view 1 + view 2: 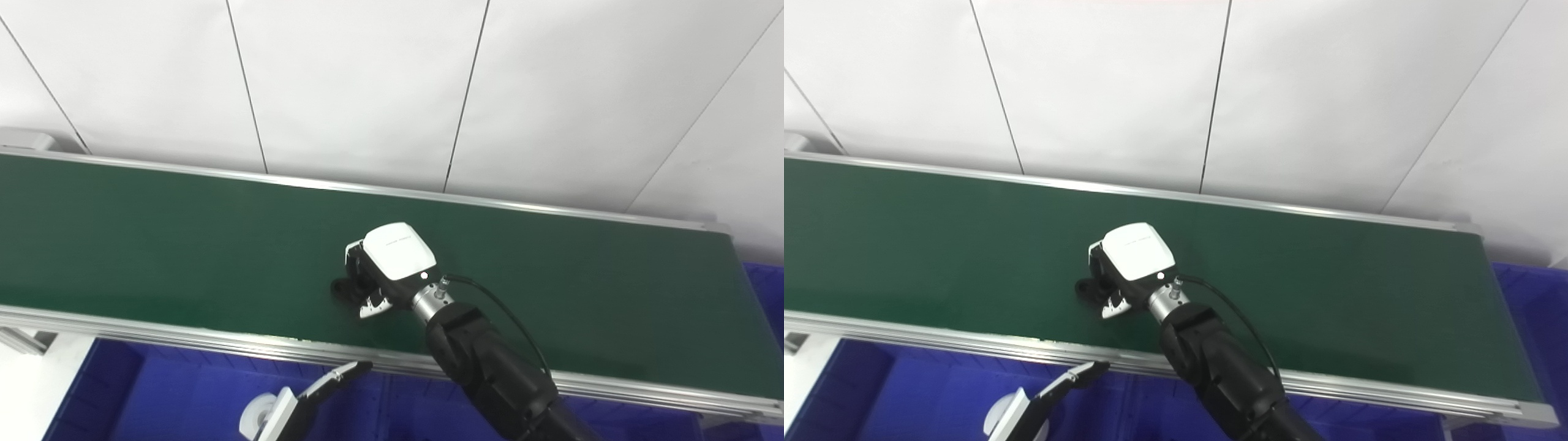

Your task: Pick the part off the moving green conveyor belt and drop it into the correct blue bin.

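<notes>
A small black part (pixel 339 289) lies on the green conveyor belt (pixel 153 245) near its front middle. My right hand (pixel 383 269), with its white back plate up, is over the part with its fingers curled down around it; the part shows only at the hand's left edge. It also shows in the right eye view (pixel 1084 289). My left hand (pixel 306 398) is low at the bottom edge, over the blue bin (pixel 153 392), with a finger stretched out and nothing in it.
The belt has silver rails front (pixel 184 334) and back. A second blue bin (pixel 765 288) shows past the belt's right end. A white panelled wall (pixel 392 92) stands behind the belt.
</notes>
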{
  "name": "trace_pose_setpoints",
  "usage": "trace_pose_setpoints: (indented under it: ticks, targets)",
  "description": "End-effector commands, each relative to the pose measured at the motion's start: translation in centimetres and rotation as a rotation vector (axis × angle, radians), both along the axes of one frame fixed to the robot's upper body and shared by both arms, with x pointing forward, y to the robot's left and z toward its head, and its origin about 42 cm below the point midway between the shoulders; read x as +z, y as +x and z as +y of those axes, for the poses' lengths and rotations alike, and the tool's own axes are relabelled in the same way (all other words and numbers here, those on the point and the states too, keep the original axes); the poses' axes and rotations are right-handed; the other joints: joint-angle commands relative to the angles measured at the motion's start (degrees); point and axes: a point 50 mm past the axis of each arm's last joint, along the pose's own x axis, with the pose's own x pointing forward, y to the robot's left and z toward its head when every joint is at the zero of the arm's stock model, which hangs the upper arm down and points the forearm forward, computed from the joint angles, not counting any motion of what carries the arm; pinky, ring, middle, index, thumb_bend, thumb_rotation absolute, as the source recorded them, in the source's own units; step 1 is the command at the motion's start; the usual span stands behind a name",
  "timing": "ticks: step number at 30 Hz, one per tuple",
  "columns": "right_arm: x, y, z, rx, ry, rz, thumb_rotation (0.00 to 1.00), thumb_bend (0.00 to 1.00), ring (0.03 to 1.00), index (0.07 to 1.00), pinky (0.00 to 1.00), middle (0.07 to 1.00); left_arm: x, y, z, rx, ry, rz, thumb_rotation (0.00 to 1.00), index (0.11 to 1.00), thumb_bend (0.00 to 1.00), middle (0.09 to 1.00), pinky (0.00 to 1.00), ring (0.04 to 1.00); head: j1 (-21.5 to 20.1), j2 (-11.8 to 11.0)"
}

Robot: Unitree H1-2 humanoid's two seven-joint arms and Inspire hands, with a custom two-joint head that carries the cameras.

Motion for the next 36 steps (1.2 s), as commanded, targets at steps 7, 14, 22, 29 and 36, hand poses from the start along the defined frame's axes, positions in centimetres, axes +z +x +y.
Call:
trace_pose_setpoints:
  ticks: [7, 14, 22, 29, 36]
  targets:
    - [-3.6, -1.3, -2.6, -0.002, -0.096, 0.053, 0.00, 0.53, 0.146, 0.479, 0.09, 0.470, 0.7, 0.1, -0.2, -0.004, -0.026, -0.044, 0.65, 0.836, 0.74, 0.834, 0.77, 0.813, -0.2, 0.1]
    - [-1.1, -1.8, -4.7, -0.088, 0.083, 0.065, 0.00, 0.52, 0.201, 0.501, 0.14, 0.411, 0.9, -0.1, 0.0, -0.007, -0.031, -0.039, 0.64, 0.841, 0.74, 0.841, 0.77, 0.820, -0.7, 0.7]
    - [4.2, -3.7, -7.5, -0.186, 0.239, 0.040, 0.11, 0.51, 0.185, 0.485, 0.12, 0.296, 1.2, -0.2, 0.3, -0.002, -0.039, -0.041, 0.62, 0.835, 0.74, 0.835, 0.76, 0.811, -2.2, 1.5]
    - [7.6, -6.0, -10.5, -0.257, 0.329, 0.009, 0.00, 0.53, 0.313, 0.488, 0.24, 0.474, 1.6, -0.5, 0.7, 0.001, -0.040, -0.045, 0.62, 0.833, 0.74, 0.831, 0.75, 0.803, -3.8, 2.6]
    - [7.6, -10.2, -13.8, -0.333, 0.390, 0.068, 0.00, 0.53, 0.307, 0.488, 0.23, 0.476, 2.1, -0.9, 1.2, -0.002, -0.044, -0.048, 0.62, 0.835, 0.73, 0.833, 0.75, 0.805, -5.2, 3.6]
